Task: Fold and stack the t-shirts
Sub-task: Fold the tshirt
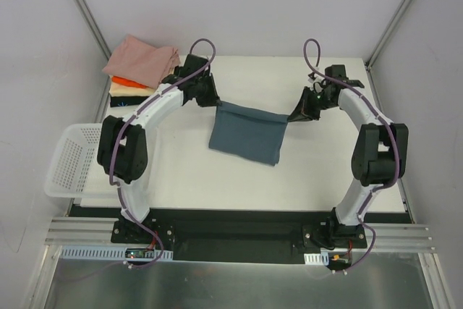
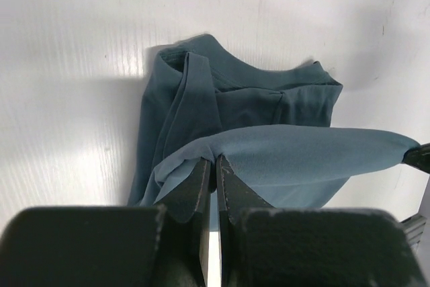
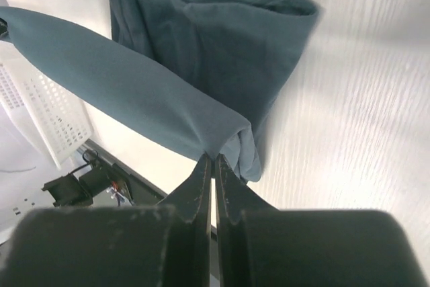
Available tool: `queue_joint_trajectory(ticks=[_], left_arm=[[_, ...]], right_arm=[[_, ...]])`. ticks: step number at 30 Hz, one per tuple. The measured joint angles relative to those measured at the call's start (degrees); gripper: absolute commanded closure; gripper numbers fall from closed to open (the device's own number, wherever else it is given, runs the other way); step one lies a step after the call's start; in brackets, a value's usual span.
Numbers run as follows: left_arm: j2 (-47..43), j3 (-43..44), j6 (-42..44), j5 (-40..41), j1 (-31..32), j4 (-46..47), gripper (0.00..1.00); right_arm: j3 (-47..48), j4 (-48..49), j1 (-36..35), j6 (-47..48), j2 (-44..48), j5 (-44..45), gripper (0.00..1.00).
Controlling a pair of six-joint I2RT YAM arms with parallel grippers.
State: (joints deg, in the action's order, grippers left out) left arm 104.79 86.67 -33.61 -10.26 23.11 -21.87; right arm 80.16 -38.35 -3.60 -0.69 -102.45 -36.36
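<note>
A slate-blue t-shirt (image 1: 248, 133) hangs stretched between my two grippers above the middle of the white table, its lower part draped on the table. My left gripper (image 1: 214, 100) is shut on its left upper corner (image 2: 201, 152). My right gripper (image 1: 295, 115) is shut on the right upper corner (image 3: 222, 140). In the left wrist view the held edge (image 2: 309, 156) runs taut to the right, with the collar end (image 2: 228, 89) lying below. A pile of folded t-shirts (image 1: 141, 70) sits at the far left corner, dusty pink on top, orange, cream and black under it.
A white lattice basket (image 1: 71, 161) stands at the table's left edge, beside the left arm (image 1: 126, 150). The right arm (image 1: 376, 150) arches along the right side. Bare white table (image 1: 325, 171) lies near the front.
</note>
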Motion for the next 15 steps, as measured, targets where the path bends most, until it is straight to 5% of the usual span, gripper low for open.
queue_joint_trajectory(ticks=[6, 7, 10, 11, 13, 15], left_arm=[[8.2, 6.4, 0.0, -3.0, -2.2, 0.1, 0.86], [9.5, 7.1, -0.1, -3.8, -2.7, 0.2, 0.67], [12.3, 8.0, -0.2, -5.2, -4.3, 0.1, 0.49], [13.0, 8.0, -0.2, -5.7, -4.9, 0.0, 0.31], [13.8, 8.2, -0.1, -6.3, -5.7, -0.2, 0.03], [14.0, 8.3, 0.0, -7.5, -6.7, -0.5, 0.01]], right_arm=[[5.3, 1.0, 0.3, -1.5, -7.8, 0.1, 0.89], [6.4, 1.0, 0.4, -1.7, -9.3, 0.0, 0.83], [9.8, 1.1, 0.6, -2.3, -13.6, -0.1, 0.41], [11.1, 1.0, 0.7, -2.0, -15.1, 0.0, 0.04], [12.9, 0.4, 0.8, -1.8, -17.0, 0.1, 0.04], [14.0, -0.2, 0.8, -1.6, -17.5, 0.6, 0.04]])
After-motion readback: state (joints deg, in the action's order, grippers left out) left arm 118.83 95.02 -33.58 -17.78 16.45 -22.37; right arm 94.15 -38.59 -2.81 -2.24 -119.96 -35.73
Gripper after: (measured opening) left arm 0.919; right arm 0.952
